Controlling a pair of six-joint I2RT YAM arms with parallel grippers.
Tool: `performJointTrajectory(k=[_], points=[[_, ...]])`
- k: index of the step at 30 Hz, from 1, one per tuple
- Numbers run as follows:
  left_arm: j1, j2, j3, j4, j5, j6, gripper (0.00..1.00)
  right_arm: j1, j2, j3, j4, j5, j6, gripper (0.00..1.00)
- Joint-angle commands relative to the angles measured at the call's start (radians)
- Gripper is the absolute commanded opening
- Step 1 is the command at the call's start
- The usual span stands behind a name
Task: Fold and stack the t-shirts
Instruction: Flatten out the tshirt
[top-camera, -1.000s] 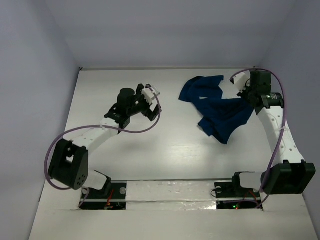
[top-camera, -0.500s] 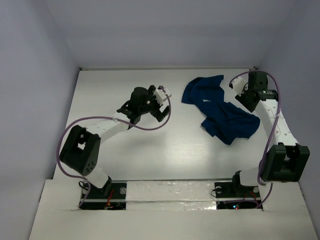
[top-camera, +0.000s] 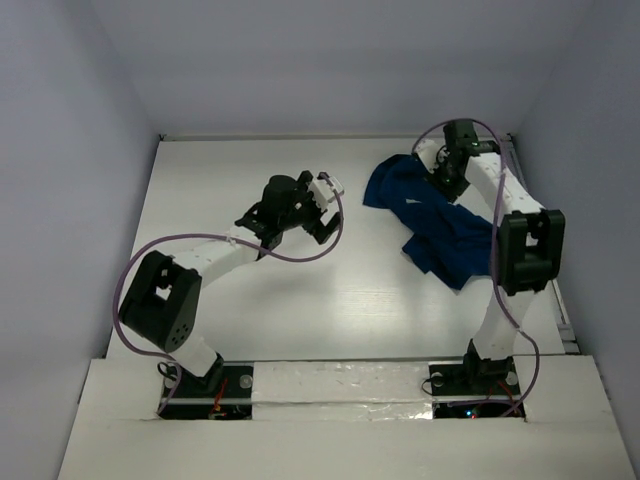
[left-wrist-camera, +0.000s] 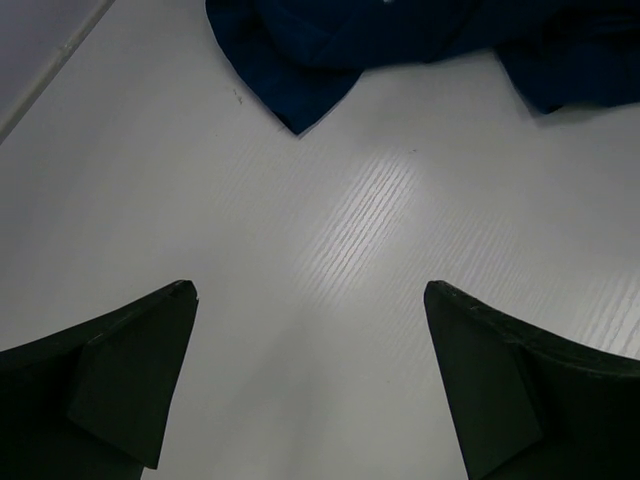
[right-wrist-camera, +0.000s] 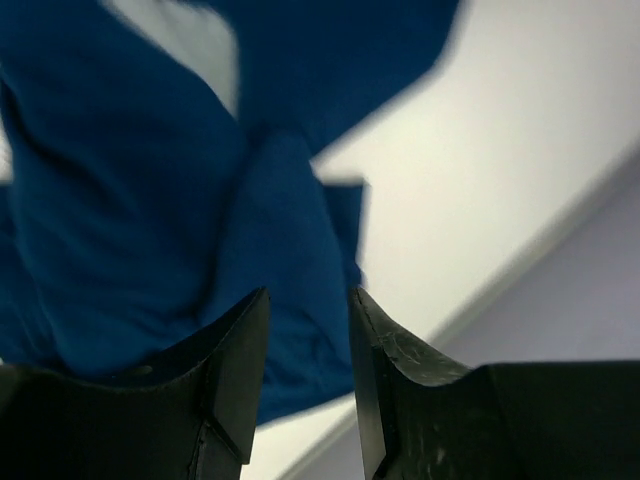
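The dark navy t-shirt (top-camera: 445, 225) lies crumpled on the white table at the back right, and no print shows. My right gripper (top-camera: 441, 176) hovers over its far upper part. In the right wrist view its jaws (right-wrist-camera: 308, 295) stand partly apart and open, with blue cloth (right-wrist-camera: 130, 200) blurred beneath them and nothing pinched. My left gripper (top-camera: 318, 214) is left of the shirt, wide open over bare table (left-wrist-camera: 310, 290). A pointed corner of the shirt (left-wrist-camera: 300, 110) lies ahead of it.
The back wall (top-camera: 330, 70) and right wall (top-camera: 590, 150) box in the table near the shirt; the wall's foot shows close by in the right wrist view (right-wrist-camera: 560, 290). A shiny taped strip (top-camera: 340, 380) runs between the arm bases.
My right gripper opened, let the shirt settle, and swung left from the shirt's right edge to above its far part. My left gripper moved right toward the shirt, then held still.
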Motion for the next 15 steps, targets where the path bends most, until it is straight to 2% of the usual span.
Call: performJointTrajectory(k=[1,7,15], points=[[-0.002,-0.063,-0.024,0.050,-0.008,-0.005,0.99,0.040,0.069,0.089,-0.111,-0.029,0.059,0.43],[-0.002,-0.086,-0.033,0.053,-0.002,-0.016,0.99,0.071,0.212,0.208,-0.175,0.003,0.123,0.43],[-0.002,-0.102,-0.048,0.061,0.007,-0.022,0.99,0.071,0.250,0.185,-0.129,0.124,0.171,0.43]])
